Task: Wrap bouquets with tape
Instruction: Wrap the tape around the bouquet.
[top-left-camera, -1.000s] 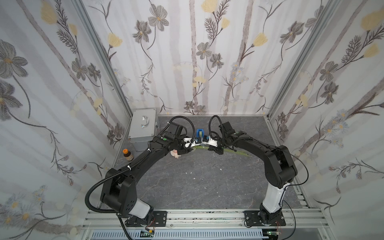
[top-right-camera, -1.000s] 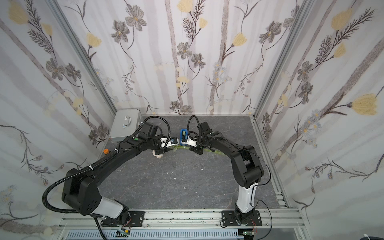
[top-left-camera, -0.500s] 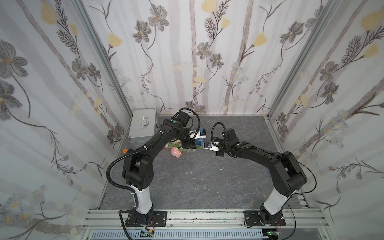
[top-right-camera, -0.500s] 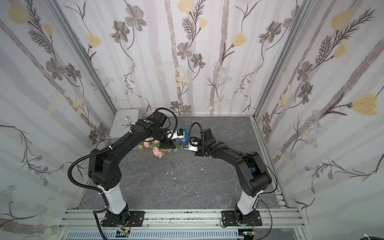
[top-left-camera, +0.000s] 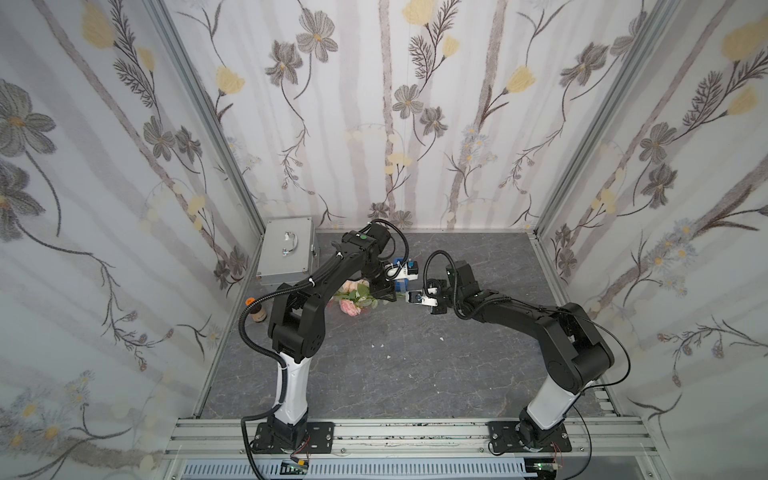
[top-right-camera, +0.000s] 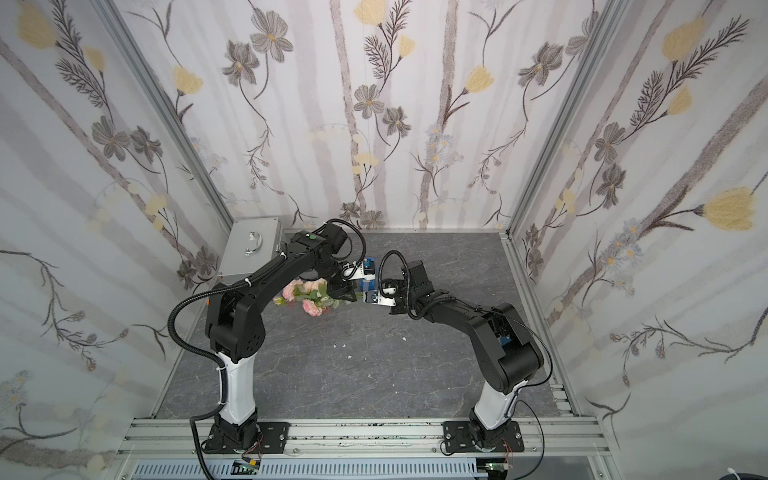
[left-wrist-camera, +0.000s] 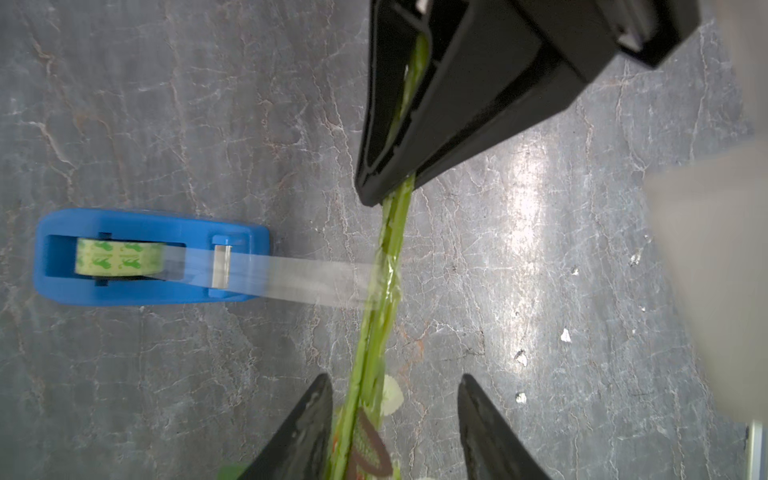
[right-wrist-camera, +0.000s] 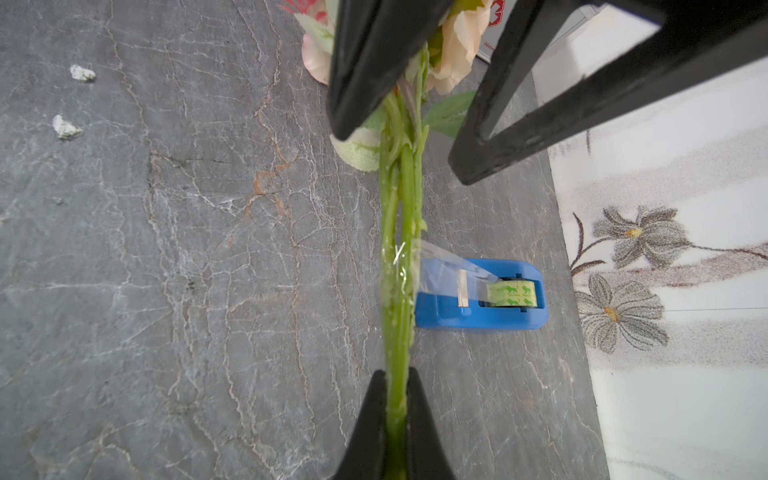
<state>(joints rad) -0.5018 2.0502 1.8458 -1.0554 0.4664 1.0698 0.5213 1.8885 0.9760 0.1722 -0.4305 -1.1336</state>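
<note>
Only the wrist views show it: the right gripper (right-wrist-camera: 397, 374) clenched on the thin green stems (right-wrist-camera: 401, 199) of the pink and peach artificial rose bunch (right-wrist-camera: 453, 54), the left gripper (left-wrist-camera: 395, 380) released astride them, and between both claws a clear strip (left-wrist-camera: 307, 282) reaching them from the pale-green tape roll (left-wrist-camera: 120, 257) in its bright blue plastic dispenser (left-wrist-camera: 83, 291).

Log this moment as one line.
left gripper: open, astride bouquet stems | right gripper: shut on bouquet | tape: stretched from dispenser to stems, uncut
</note>
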